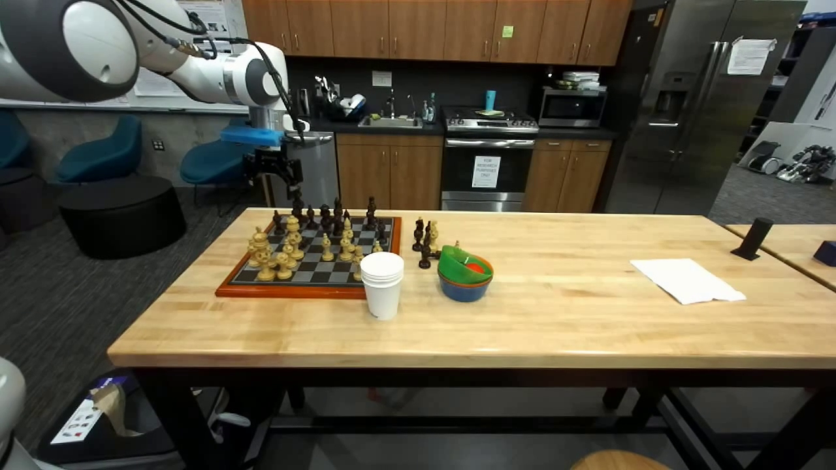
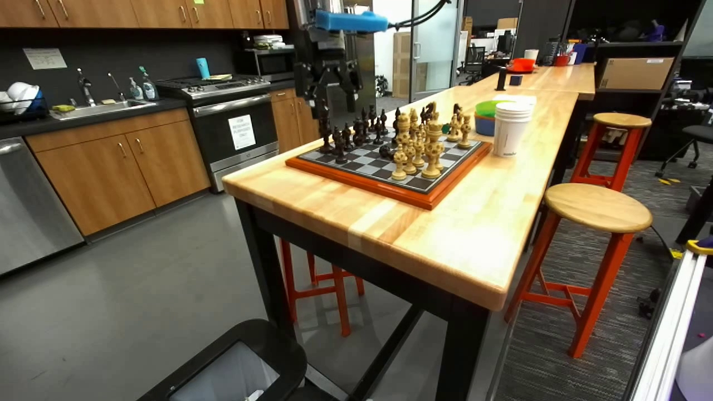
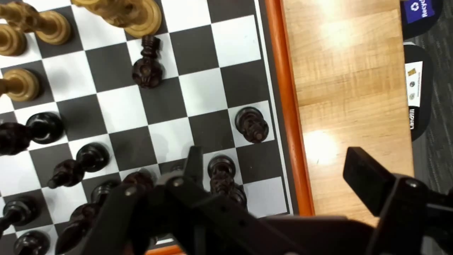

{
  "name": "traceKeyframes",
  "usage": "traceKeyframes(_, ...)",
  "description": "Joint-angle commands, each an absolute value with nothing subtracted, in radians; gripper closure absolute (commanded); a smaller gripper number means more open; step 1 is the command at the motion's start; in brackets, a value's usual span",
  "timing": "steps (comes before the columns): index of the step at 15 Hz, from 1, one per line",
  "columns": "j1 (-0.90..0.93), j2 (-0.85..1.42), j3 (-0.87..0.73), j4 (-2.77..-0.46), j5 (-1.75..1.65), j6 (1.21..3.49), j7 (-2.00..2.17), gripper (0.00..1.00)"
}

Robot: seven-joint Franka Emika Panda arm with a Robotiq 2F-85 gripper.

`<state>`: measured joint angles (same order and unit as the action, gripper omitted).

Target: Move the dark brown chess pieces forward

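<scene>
My gripper (image 3: 274, 161) stands open in the wrist view, one finger over the chessboard and the other past its orange rim (image 3: 292, 117), above bare wood. Nothing is held between them. One dark brown chess piece (image 3: 252, 124) stands alone on a white edge square; another dark piece (image 3: 222, 173) is close beside the left finger, partly covered by it. A dark brown piece (image 3: 148, 67) lies on its side farther in. In an exterior view the gripper (image 2: 337, 108) hangs just above a tall dark piece (image 2: 325, 131) at the board's corner. More dark pieces (image 1: 337, 219) crowd that side.
Tan chess pieces (image 2: 431, 153) fill the board's opposite side. Stacked white cups (image 1: 383, 287) stand by the board's corner, with nested bowls (image 1: 465, 290) nearby. Several pieces, including a dark one (image 1: 418, 235), are off the board. A white sheet (image 1: 686, 281) lies farther along.
</scene>
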<state>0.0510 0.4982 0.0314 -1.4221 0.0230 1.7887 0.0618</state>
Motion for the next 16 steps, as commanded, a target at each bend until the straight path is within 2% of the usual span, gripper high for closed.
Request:
traceKeyframes(1, 0.052, 0.512, 0.026, -1.434, 0.043, 1.819, 0.109, 0.00)
traceKeyframes(16, 0.059, 0.601, 0.014, -1.419, 0.030, 1.899, 0.167, 0.00)
